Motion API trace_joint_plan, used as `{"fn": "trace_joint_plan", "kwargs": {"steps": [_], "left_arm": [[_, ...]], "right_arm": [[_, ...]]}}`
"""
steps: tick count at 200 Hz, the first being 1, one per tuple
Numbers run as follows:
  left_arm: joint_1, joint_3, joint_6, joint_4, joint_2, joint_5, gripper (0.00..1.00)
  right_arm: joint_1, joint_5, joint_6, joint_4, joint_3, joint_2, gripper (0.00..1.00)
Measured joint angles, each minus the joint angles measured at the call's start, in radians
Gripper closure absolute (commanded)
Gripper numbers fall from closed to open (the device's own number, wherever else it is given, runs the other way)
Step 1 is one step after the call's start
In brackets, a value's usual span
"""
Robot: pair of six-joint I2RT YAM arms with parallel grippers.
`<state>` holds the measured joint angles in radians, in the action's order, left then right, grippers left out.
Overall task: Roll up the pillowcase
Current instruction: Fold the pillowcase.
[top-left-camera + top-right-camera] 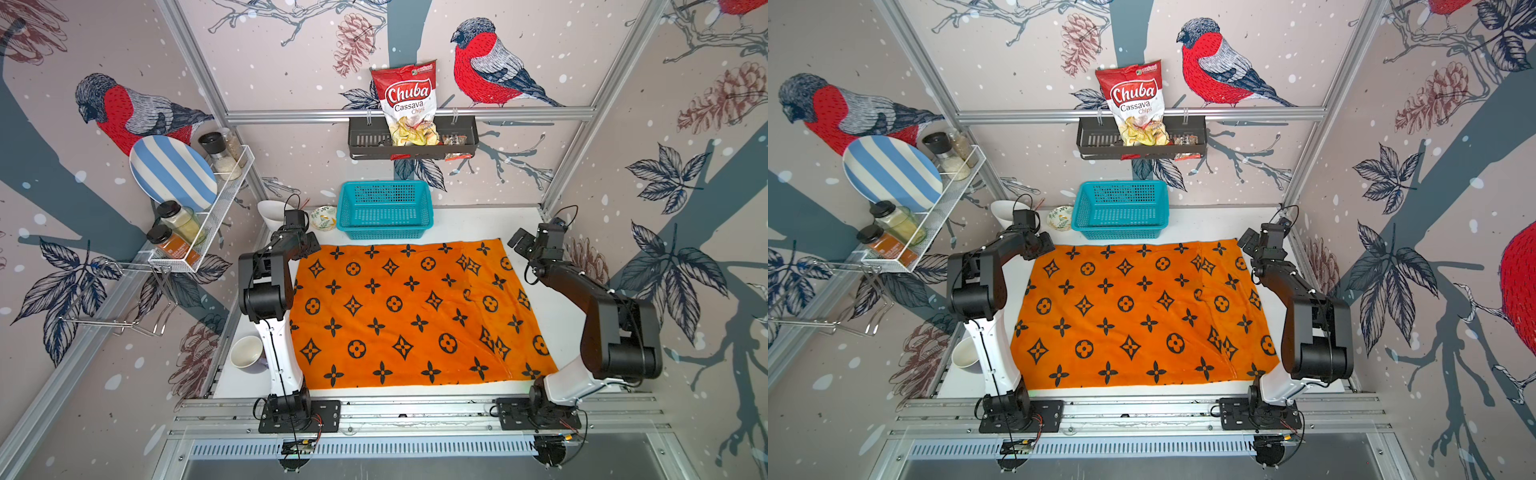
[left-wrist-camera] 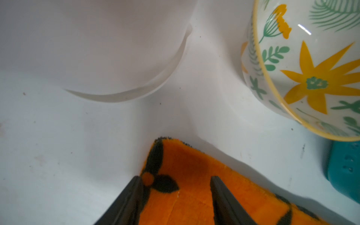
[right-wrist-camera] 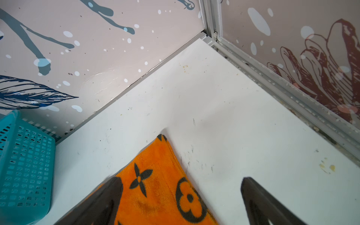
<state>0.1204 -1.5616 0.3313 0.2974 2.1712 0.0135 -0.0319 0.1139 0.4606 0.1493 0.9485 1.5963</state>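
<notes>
Pillowcase [image 1: 415,316] flat mid-frame in both top views, left gripper [image 2: 174,180] jaws half apart astride its upper-left corner, right gripper [image 3: 181,181] wide apart at the upper-right corner, so pinch both corners low and level before turning the edge over.

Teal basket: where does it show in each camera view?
Top view: teal basket at the back wall, behind the pillowcase.
Top view: basket in the same spot.
Left wrist: only a teal corner, beside the floral bowl.
Right wrist: its perforated wall, beyond the pillowcase corner.
Shared landmark: the orange pillowcase.
</notes>
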Motion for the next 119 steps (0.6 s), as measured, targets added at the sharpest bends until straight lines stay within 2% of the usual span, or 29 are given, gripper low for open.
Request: {"fn": "trace_joint_plan", "kwargs": {"steps": [74,88,108,119], "left_arm": [[0.013,-0.069,-0.043,0.004,0.061,0.019,0.39],[0.013,-0.074,-0.044,-0.002,0.066,0.019,0.43],[0.013,-0.075,-0.051,-0.018,0.071,0.01,0.54],[0.014,-0.066,-0.05,-0.034,0.072,0.003,0.69]], "right_arm": [[0.021,0.01,-0.018,-0.012,0.027,0.03,0.0],[0.022,0.01,-0.018,-0.016,0.031,0.036,0.0],[0.025,0.01,-0.019,-0.024,0.035,0.043,0.0],[0.025,0.01,-0.02,-0.029,0.039,0.047,0.0]]}}
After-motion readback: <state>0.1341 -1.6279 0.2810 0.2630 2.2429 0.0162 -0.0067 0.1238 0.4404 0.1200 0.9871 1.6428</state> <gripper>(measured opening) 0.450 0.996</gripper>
